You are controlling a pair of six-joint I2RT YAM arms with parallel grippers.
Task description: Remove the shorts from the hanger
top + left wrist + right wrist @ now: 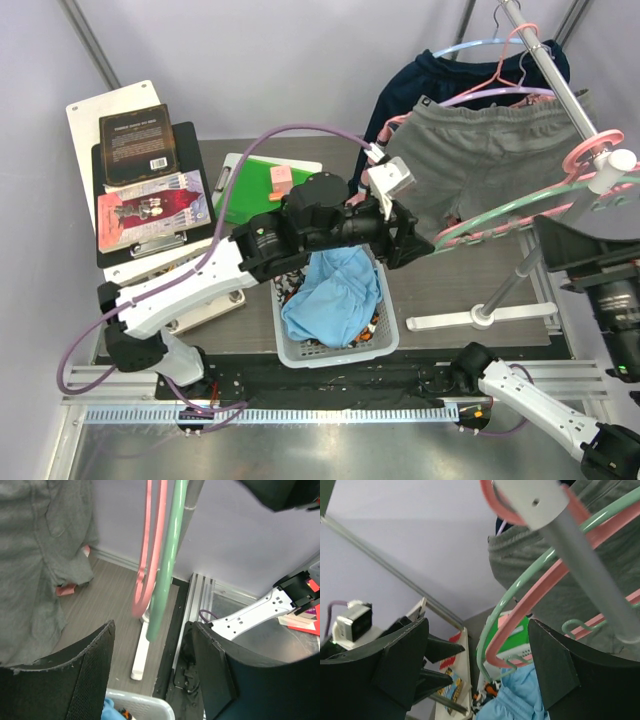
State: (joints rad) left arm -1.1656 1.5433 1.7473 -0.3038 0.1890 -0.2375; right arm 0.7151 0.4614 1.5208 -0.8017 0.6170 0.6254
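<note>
The light blue shorts (335, 298) lie bunched in the white basket (345, 352). Bits of the camouflage shorts (291, 285) show under them. Both pairs also show in the right wrist view, blue (520, 696) over camouflage (487, 692). My left gripper (408, 240) is open and empty above the basket's far right corner, next to the bare pink hanger (470, 232) and green hanger (535, 198). In its own view (152, 630) those hangers hang ahead of the jaws. My right gripper (575, 250) is open and empty (477, 625), its jaws by the rack's post, clear of the hangers.
The larger grey shorts (490, 160) and a dark navy garment (430, 80) hang on the metal rail (560, 70). The rack's white foot (480, 320) lies right of the basket. Books and a clipboard (150, 170) and a green board (260, 190) lie at the left.
</note>
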